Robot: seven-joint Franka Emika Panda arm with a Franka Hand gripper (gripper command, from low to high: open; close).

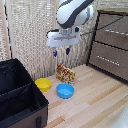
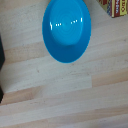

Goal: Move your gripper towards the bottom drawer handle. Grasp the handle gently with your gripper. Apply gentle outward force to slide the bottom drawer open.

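My gripper [image 1: 61, 51], a white block hand with two short blue-tipped fingers, hangs in the air above the blue bowl [image 1: 65, 90] and the small box [image 1: 65, 73], with a gap between the fingers and nothing held. The dark brown dresser stands at the exterior view's right. Its bottom drawer [image 1: 107, 61] is shut, with a slim silver bar handle [image 1: 108, 61]. The gripper is well to the left of that handle and higher. In the wrist view the blue bowl [image 2: 66, 30] sits at the upper middle of the frame; no fingers show there.
A black fabric case [image 1: 19, 97] stands open at the exterior view's lower left. A yellow bowl [image 1: 43, 84] lies beside the blue bowl. Another drawer [image 1: 114, 31] sits above the bottom one. A wicker screen [image 1: 30, 35] stands behind. The box's corner [image 2: 116, 7] shows in the wrist view.
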